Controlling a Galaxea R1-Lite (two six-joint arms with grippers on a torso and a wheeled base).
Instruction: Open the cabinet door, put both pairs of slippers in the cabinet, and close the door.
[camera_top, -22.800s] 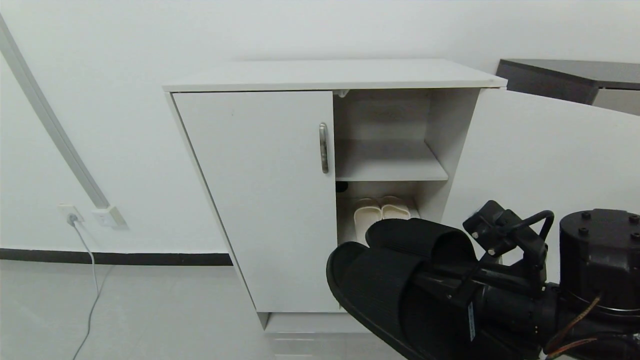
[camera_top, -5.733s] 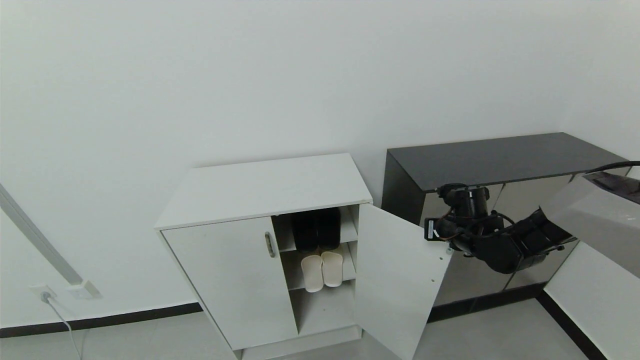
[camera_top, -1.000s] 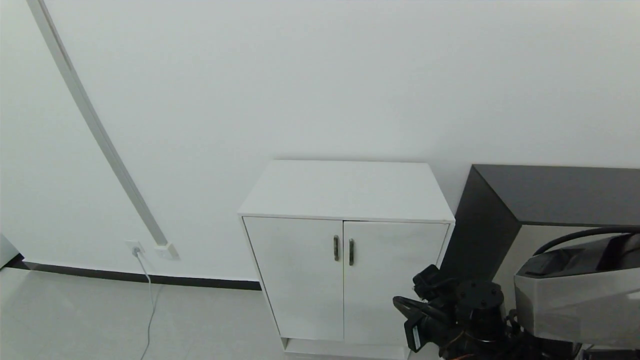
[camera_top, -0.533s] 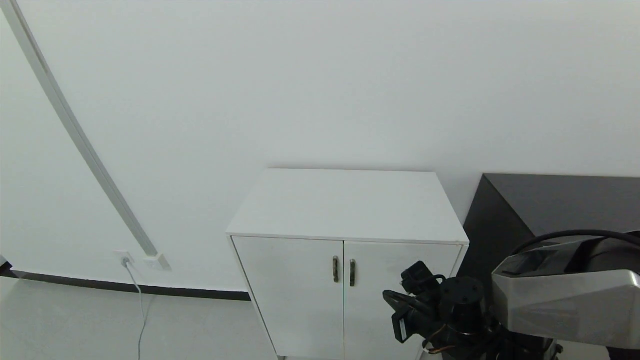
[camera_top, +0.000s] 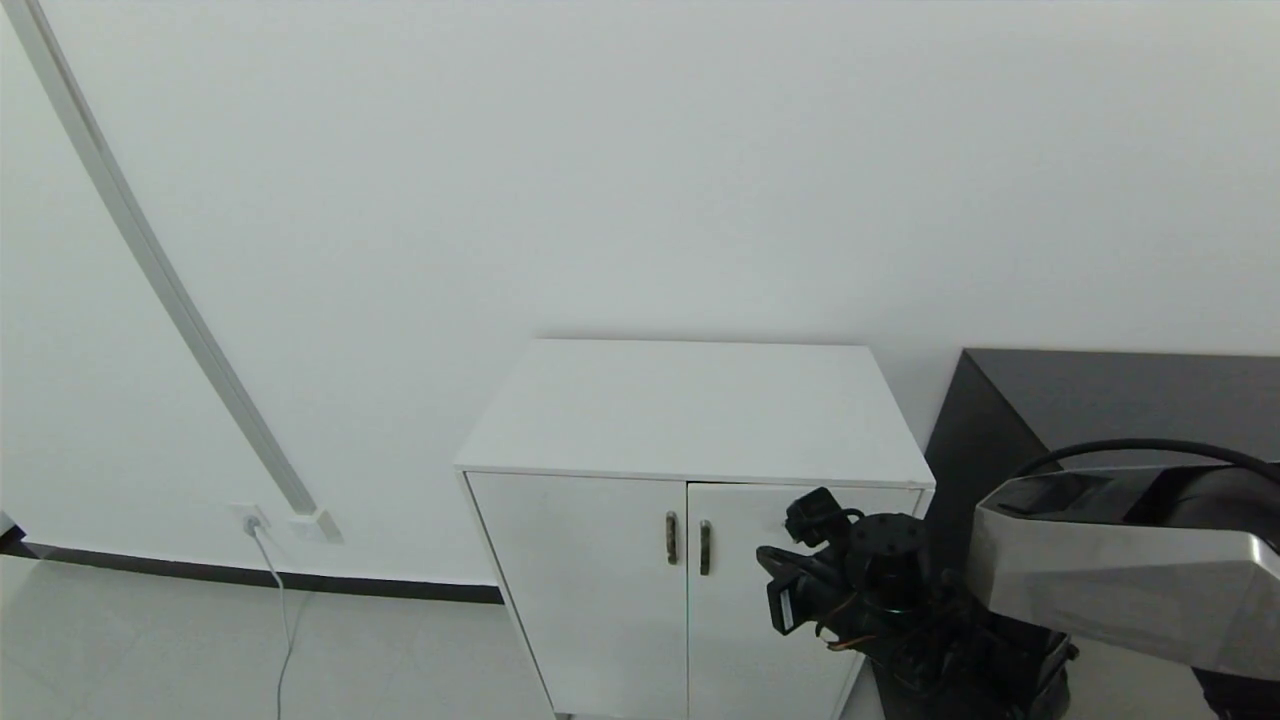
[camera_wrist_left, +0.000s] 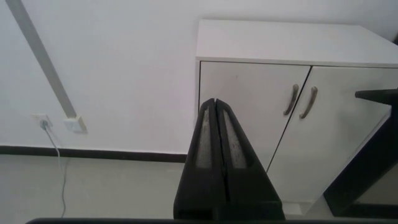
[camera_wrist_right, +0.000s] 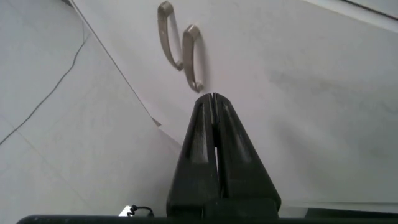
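The white cabinet (camera_top: 690, 410) stands against the wall with both doors shut, so its inside is hidden. Two metal handles (camera_top: 688, 541) sit side by side at the middle seam. My right arm's wrist (camera_top: 850, 575) hangs just in front of the right door (camera_top: 740, 640). My right gripper (camera_wrist_right: 213, 99) is shut and empty, its tips close to the door face just right of the handles (camera_wrist_right: 180, 46). My left gripper (camera_wrist_left: 215, 102) is shut with nothing in it, held back from the cabinet (camera_wrist_left: 292, 43) and pointing towards the left door (camera_wrist_left: 249, 106).
A dark sideboard (camera_top: 1100, 390) stands right beside the cabinet. On the wall at the left are a slanted cable duct (camera_top: 150, 250) and a socket with a hanging cable (camera_top: 250, 520). Open grey floor (camera_top: 150, 640) lies left of the cabinet.
The right door, open 5.7 s ago with both slipper pairs on the shelves, is now shut. The camera shifted during the last second. My right arm has risen a little before the right door.
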